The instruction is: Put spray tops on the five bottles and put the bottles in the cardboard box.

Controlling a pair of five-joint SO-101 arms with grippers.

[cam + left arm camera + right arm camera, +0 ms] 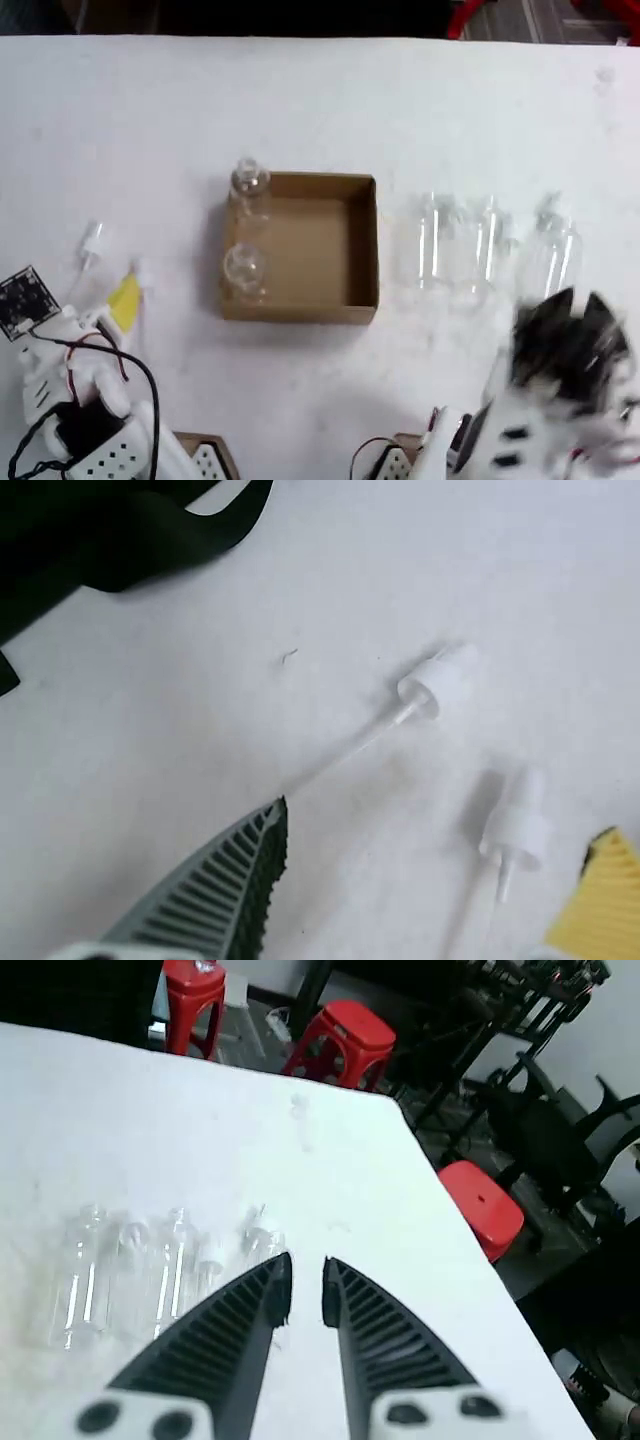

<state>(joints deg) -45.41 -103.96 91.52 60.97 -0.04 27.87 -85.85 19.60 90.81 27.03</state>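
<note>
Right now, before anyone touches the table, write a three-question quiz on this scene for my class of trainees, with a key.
1. How many bottles are inside the cardboard box?
2. True or false: the spray tops lie loose on the table, fitted to no bottle.
3. The bottles lying on the table are: A on the spray tops' side of the box, B on the opposite side, C stacked on the box.
Key: 1 two; 2 true; 3 B.

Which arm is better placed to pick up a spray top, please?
Left: the left gripper has its jaws over two spray tops, while the right gripper sits by the bottles beyond the cardboard box.
</note>
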